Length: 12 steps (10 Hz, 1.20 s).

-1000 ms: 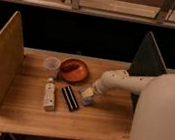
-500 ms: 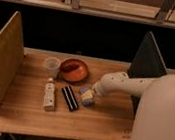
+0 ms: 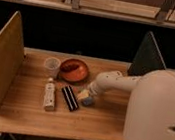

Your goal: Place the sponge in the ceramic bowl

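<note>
Creeping a little nearer the ceramic bowl (image 3: 74,70) over the last second, the arm (image 3: 114,82) has slid its white forearm leftward in the picture. The gripper (image 3: 84,95) at its end has hardly left its spot low over the surface (image 3: 28,110). The sponge (image 3: 89,102) has not shifted either. It lies flat on the wood, nearer the camera than the bowl and slightly to the bowl's right in the picture, well outside the rim.

So the sponge is not in the bowl, and I read the small shift as the arm settling over the pad, not carrying it anywhere. The gripper sits at the sponge's bowl-side edge, touching or nearly so. Whether the jaws are released or clenched on it I cannot tell.

The arm reaches in from the robot's body (image 3: 155,122), far to the bowl's right, bends at a rounded joint, and angles down toward the sponge.
</note>
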### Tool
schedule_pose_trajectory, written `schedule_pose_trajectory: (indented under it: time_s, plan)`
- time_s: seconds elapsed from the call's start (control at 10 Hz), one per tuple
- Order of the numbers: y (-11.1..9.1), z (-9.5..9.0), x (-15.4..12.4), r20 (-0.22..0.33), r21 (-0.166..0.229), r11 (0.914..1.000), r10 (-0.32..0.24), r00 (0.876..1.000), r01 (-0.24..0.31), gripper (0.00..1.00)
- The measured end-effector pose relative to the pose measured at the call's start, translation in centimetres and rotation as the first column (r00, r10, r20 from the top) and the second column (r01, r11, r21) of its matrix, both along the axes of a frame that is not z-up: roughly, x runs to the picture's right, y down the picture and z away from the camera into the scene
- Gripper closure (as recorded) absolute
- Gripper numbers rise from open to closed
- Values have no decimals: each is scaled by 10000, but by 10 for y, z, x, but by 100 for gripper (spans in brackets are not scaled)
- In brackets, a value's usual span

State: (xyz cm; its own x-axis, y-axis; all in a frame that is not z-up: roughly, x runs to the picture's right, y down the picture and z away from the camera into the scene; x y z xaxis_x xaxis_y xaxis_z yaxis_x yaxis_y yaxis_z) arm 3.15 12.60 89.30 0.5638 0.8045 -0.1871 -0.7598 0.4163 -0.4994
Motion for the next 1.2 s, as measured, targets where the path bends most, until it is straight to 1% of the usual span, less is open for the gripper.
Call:
schedule_pose_trajectory:
  time_s: [0.2, 0.3, 0.4, 0.5, 0.6, 0.7, 0.8, 0.9, 1.0, 1.1, 1.2]
  plan:
    - [6, 6, -4, 102, -191, 9998, 4, 9999, -2, 20]
    - [12, 10, -8, 237, -373, 9993, 74, 9997, -65, 27]
    - [16, 12, -9, 302, -493, 9987, 122, 9995, -107, 37]
    - [16, 13, -9, 358, -535, 9985, 149, 9992, -130, 44]
    - [15, 14, -7, 401, -504, 9986, 169, 9991, -148, 54]
    - [13, 14, -3, 375, -500, 9986, 193, 9991, -174, 69]
    - [12, 13, -2, 362, -497, 9986, 196, 9992, -178, 75]
    - [12, 11, 0, 337, -521, 9985, 176, 9993, -158, 87]
    - [9, 10, 3, 305, -429, 9989, 222, 9993, -209, 96]
    - [5, 9, 8, 260, -325, 9992, 260, 9993, -252, 100]
    - [-3, 6, 14, 165, -135, 9994, 332, 9993, -330, 100]
